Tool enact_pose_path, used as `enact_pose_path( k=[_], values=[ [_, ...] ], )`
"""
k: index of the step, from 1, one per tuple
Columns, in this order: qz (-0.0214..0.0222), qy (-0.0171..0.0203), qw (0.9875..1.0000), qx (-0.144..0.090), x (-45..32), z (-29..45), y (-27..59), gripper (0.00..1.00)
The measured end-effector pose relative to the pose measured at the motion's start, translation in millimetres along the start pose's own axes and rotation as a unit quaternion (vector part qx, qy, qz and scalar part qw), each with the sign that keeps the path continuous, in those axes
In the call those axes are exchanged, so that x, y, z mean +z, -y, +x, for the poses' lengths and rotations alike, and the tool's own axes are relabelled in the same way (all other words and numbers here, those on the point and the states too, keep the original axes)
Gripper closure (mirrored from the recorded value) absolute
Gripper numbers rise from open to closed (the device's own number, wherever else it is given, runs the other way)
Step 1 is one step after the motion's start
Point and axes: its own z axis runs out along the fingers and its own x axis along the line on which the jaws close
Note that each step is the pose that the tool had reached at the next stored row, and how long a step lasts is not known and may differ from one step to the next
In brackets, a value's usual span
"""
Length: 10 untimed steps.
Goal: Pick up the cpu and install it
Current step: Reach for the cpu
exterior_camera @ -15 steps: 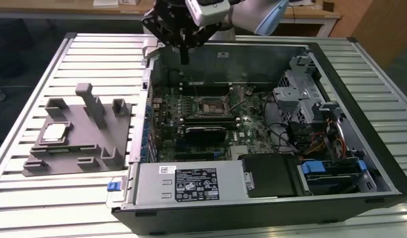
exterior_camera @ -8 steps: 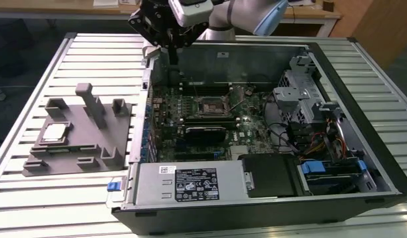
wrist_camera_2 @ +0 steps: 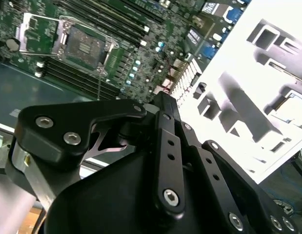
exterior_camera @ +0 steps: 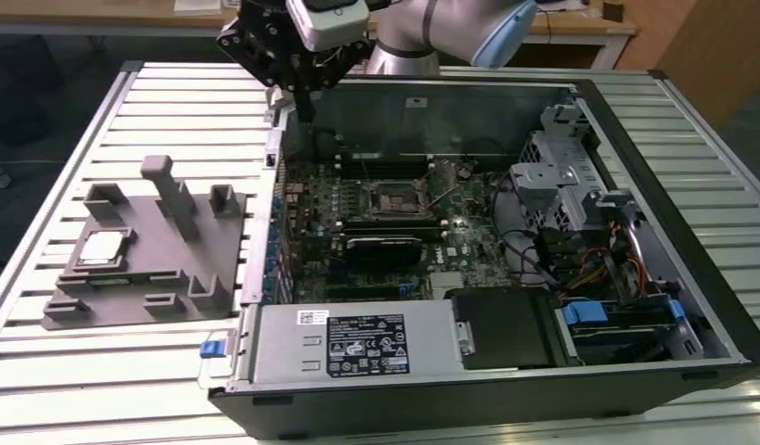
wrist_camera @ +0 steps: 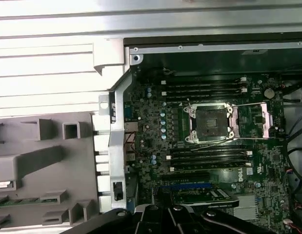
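The cpu (exterior_camera: 102,247) is a small pale silver square lying flat in a recess of the grey fixture block (exterior_camera: 158,278), on the exterior view's left. My gripper (exterior_camera: 305,116) hangs high over the back left corner of the open computer case (exterior_camera: 677,232), far from the cpu. Its black fingers (wrist_camera_2: 163,105) come together to one tip with nothing between them. The motherboard socket (exterior_camera: 390,199) sits mid-board with its metal load plate (wrist_camera: 255,122) swung open. The socket (wrist_camera: 209,122) has no chip in it and also appears in the second wrist view, socket (wrist_camera_2: 85,46).
The case lies on a slatted white metal table (exterior_camera: 58,371). Inside it are memory slots (wrist_camera: 204,87), a power supply (exterior_camera: 355,343), drive cages (exterior_camera: 565,176) and loose cables (exterior_camera: 602,269). The fixture block carries several upright posts (exterior_camera: 170,185). The case wall (exterior_camera: 272,213) stands between block and board.
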Motion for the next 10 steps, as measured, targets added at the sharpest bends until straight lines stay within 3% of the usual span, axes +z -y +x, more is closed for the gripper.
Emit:
enact_pose_path(
  k=[10],
  values=[
    [0.0000, -0.0006, 1.0000, 0.000, 1.0, 26.7, 2.1, 0.89]
  ],
)
